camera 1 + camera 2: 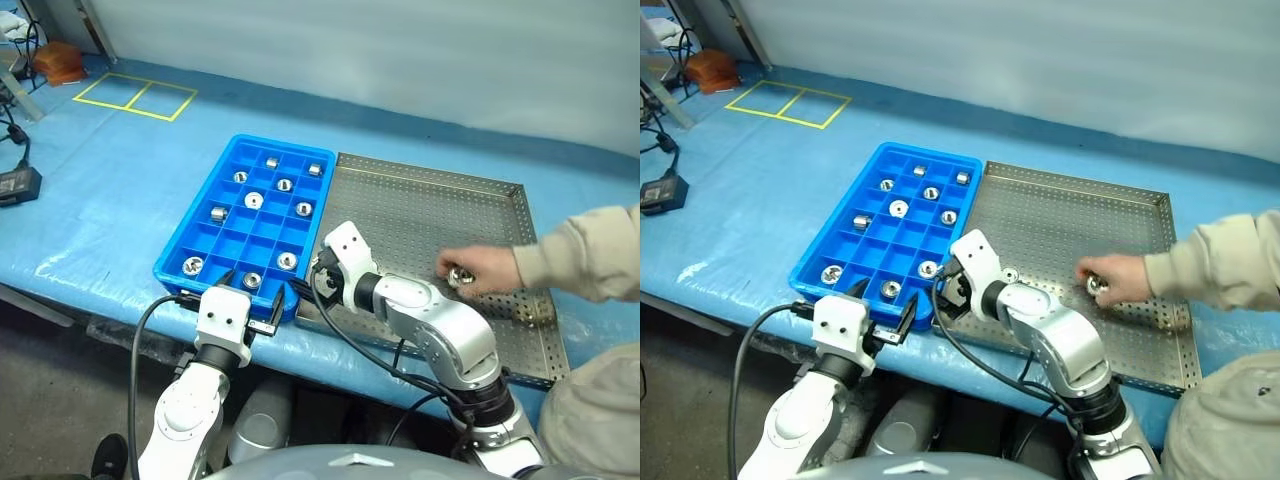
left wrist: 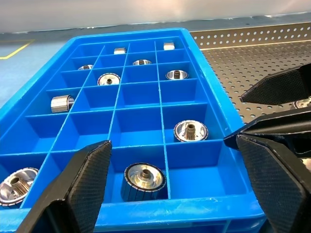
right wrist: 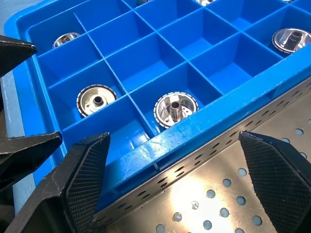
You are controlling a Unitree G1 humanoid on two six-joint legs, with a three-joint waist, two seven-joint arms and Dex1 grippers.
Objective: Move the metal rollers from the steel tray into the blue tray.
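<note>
Plainly both grippers — left [image 1: 247, 297], right [image 3: 170, 187] — gape empty at the blue tray's [image 1: 186, 235] near rim; most rollers [image 1: 254, 200] sit inside. Reaching into the steel tray [image 1: 430, 200] risks striking the person's hand [image 1: 480, 270] — it holds one roller.

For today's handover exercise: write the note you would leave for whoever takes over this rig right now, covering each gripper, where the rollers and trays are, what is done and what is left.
Left gripper: open, empty, at the near rim of the blue tray.
Right gripper: open, empty, over the seam between the blue tray and the steel tray.
Done: about ten metal rollers sit in blue compartments.
Left: a person's hand is on the steel tray holding a shiny piece; at least one more lies in that tray's left part. Wait for the hand to clear, then move what remains.
</note>
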